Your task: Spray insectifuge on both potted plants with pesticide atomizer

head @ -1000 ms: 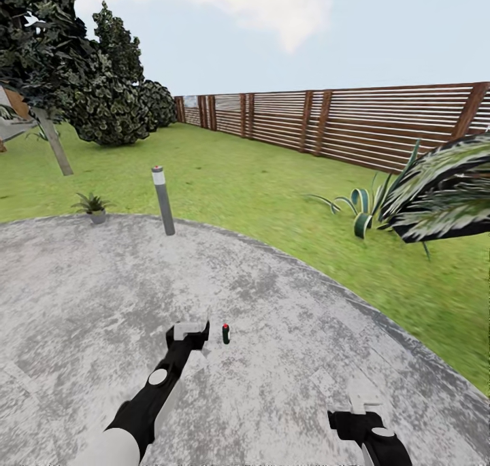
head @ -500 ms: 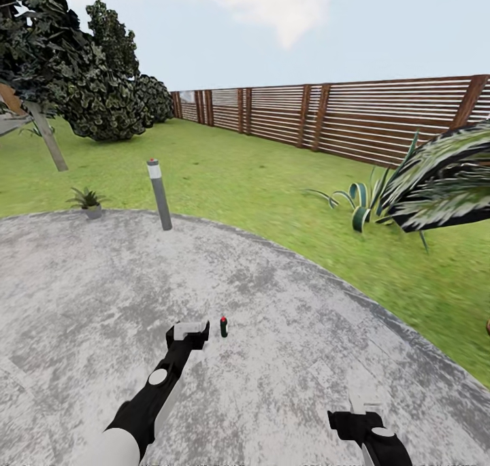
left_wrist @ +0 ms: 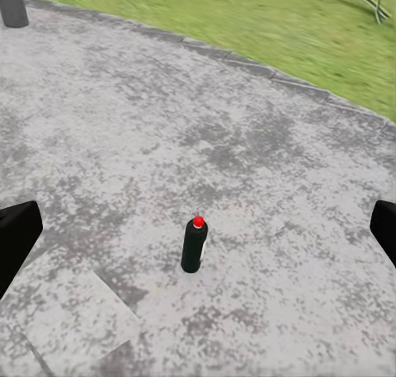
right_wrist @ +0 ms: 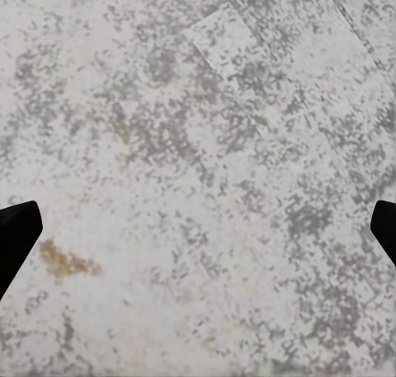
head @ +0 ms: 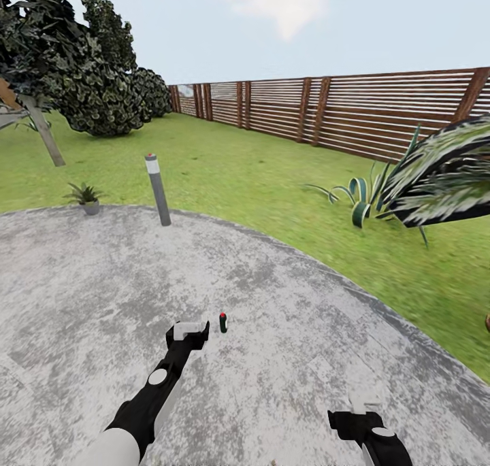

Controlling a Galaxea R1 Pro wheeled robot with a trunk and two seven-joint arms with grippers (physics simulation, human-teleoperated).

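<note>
Your left gripper (left_wrist: 198, 228) has its jaws spread wide; the pesticide atomizer (left_wrist: 195, 245) stands upright ahead of them, centred on the gap, with bare patio (left_wrist: 272, 171) on both sides. Beyond the jaws, the lamp post (head: 157, 189) stands well clear at the patio edge.

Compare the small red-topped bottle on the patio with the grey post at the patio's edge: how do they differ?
The pesticide atomizer is dark green and short; the lamp post is grey, far taller, with a white band under its top. The atomizer stands mid-patio just ahead of the left gripper; the post stands at the patio's far rim by the lawn. Both are upright, slender and red-topped.
</note>
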